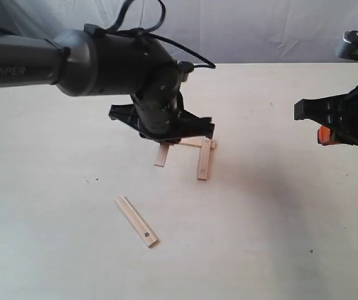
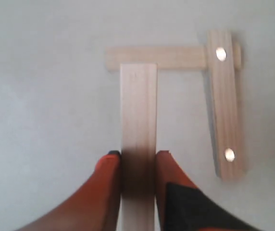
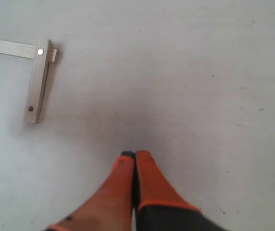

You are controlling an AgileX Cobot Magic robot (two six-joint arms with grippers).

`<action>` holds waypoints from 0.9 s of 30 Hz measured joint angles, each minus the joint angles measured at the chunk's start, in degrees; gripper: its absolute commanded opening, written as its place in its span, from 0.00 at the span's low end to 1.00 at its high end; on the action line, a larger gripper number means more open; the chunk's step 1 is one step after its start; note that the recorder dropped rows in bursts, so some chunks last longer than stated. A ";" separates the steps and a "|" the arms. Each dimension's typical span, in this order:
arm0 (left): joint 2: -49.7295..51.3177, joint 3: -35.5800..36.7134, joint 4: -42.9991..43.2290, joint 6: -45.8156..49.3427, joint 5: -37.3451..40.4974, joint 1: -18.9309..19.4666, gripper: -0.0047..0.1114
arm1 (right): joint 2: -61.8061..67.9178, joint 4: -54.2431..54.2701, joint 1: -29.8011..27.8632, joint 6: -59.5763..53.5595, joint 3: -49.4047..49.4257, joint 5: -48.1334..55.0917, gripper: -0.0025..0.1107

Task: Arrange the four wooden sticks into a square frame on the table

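With left gripper (image 2: 137, 156), clamps 1 plain stick (image 2: 138, 120) by its long edges, far end meeting the crosswise stick (image 2: 156, 57), capped at the other end by the holed stick (image 2: 226, 103); holds right gripper (image 3: 134, 155) pressed together on nothing above the table (image 1: 260, 219). Looks light, stiff and smooth, so apt to pivot between pads: suits a pinch across the edges near mid-length. Cannot tell whether held end touches or hovers, arm (image 1: 104, 62) hiding it; leaves 4th stick (image 1: 136, 221) loose, outside both wrist views

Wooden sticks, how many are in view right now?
4. One plain stick gripped in the left pincer; a plain crosspiece at its tip; a holed stick overlapping that crosspiece's end; another holed stick lying apart.
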 measured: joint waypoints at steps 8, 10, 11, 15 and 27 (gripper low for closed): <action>2.18 -0.12 0.45 3.40 -7.35 3.46 0.04 | 0.00 0.10 0.00 0.00 0.00 0.00 0.02; 3.30 -0.12 0.45 4.00 -7.35 3.46 0.04 | 0.00 0.48 0.00 0.00 0.00 -0.10 0.02; 4.11 -0.12 0.55 4.13 -7.44 3.46 0.04 | 0.00 0.88 0.00 0.00 0.00 -0.10 0.02; 6.09 -0.12 1.04 4.37 -7.57 3.46 0.04 | 0.00 1.54 0.00 -0.48 0.00 -0.10 0.02; 6.50 -0.12 2.55 4.58 -9.03 3.48 0.15 | 0.00 1.65 0.00 -0.82 0.00 -0.10 0.02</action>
